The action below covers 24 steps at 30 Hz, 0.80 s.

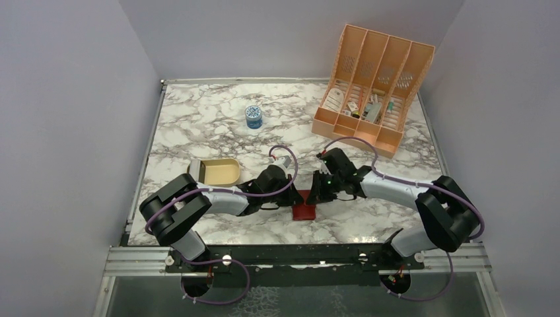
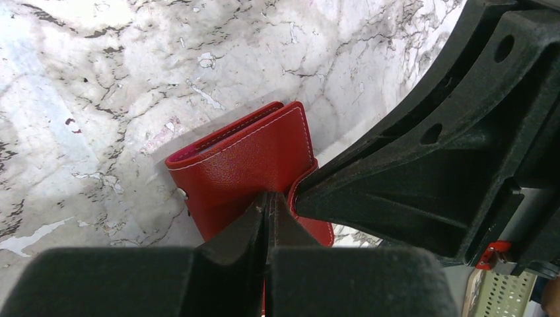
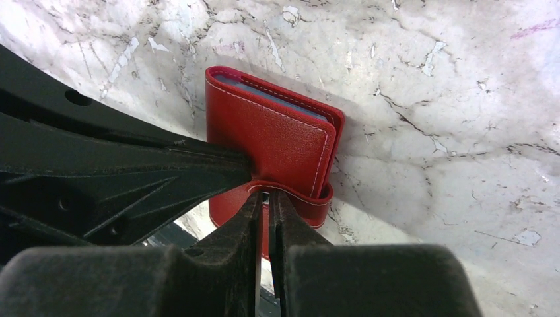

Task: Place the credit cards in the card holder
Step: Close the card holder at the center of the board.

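The red card holder (image 1: 305, 210) lies folded on the marble between both arms, also seen in the left wrist view (image 2: 244, 158) and the right wrist view (image 3: 271, 139). A pale blue-grey edge shows inside its far fold. My left gripper (image 1: 291, 199) is shut, its joined tips (image 2: 267, 199) resting on the red cover with nothing between them. My right gripper (image 1: 314, 195) comes in from the other side; its jaws (image 3: 265, 197) stand almost together, pinching the curved flap edge. The credit cards are in the tan tray, at its left end.
A shallow tan tray (image 1: 218, 172) sits left of the arms. A small blue-and-white round tin (image 1: 253, 116) stands further back. The large peach slotted organizer (image 1: 373, 86) holds small items at the back right. Grey walls close in the table.
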### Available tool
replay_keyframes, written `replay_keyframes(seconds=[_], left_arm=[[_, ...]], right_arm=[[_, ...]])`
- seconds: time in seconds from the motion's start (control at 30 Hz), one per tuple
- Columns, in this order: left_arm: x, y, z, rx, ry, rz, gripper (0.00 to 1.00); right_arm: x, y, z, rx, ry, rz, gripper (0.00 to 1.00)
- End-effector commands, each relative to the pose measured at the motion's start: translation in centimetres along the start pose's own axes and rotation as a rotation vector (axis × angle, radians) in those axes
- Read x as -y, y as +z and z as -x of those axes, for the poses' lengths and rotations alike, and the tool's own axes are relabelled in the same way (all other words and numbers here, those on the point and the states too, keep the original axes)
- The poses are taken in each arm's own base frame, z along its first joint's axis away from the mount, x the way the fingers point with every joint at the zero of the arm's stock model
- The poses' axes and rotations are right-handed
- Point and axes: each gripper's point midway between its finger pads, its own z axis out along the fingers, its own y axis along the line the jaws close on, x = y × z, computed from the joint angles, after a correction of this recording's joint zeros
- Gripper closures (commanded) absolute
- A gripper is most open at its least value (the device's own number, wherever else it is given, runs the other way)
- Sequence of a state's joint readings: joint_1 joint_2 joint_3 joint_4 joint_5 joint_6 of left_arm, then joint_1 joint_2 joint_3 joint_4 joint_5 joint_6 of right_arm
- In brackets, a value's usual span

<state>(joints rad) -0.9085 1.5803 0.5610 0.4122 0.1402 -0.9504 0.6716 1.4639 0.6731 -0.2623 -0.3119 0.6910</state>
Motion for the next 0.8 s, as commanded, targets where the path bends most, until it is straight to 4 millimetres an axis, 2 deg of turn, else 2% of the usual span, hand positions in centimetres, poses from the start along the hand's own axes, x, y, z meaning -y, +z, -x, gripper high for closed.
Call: replay_keyframes(seconds=[0.0, 0.17, 0.3, 0.37, 0.47, 0.6, 0.7, 0.77], left_arm=[[-0.9, 0.0, -1.2, -0.032, -0.005, 0.046, 1.0], [-0.7, -0.8, -0.6, -0.001, -0.025, 0.06, 1.0], [-0.8, -1.7, 0.3, 0.033, -0.017, 0.102, 0.96], [-0.9, -2.1, 0.8, 0.049, -0.01, 0.121, 0.91], [-0.8, -2.7, 1.4, 0.07, -0.007, 0.136, 0.78], [-0.9, -3.6, 1.9, 0.101, -0.006, 0.148, 0.65], [-0.6, -4.4, 2.6, 0.127, 0.007, 0.161, 0.6], [-0.2, -5.2, 3.3, 0.144, 0.025, 0.17, 0.56]], right_arm=[[7.0, 1.0, -2.9, -0.062, -0.036, -0.329, 0.92], [8.2, 1.2, -3.6, -0.09, -0.047, -0.394, 0.92], [8.5, 1.4, -3.9, -0.104, -0.057, -0.422, 0.92], [8.5, 1.4, -3.9, -0.106, -0.059, -0.43, 0.92], [8.1, 1.4, -3.5, -0.097, -0.066, -0.429, 0.92], [5.8, 0.9, -1.8, -0.05, -0.081, -0.371, 0.91], [2.3, -0.6, 0.2, 0.018, -0.084, -0.258, 0.85], [-0.2, -2.3, 1.6, 0.083, -0.086, -0.182, 0.79]])
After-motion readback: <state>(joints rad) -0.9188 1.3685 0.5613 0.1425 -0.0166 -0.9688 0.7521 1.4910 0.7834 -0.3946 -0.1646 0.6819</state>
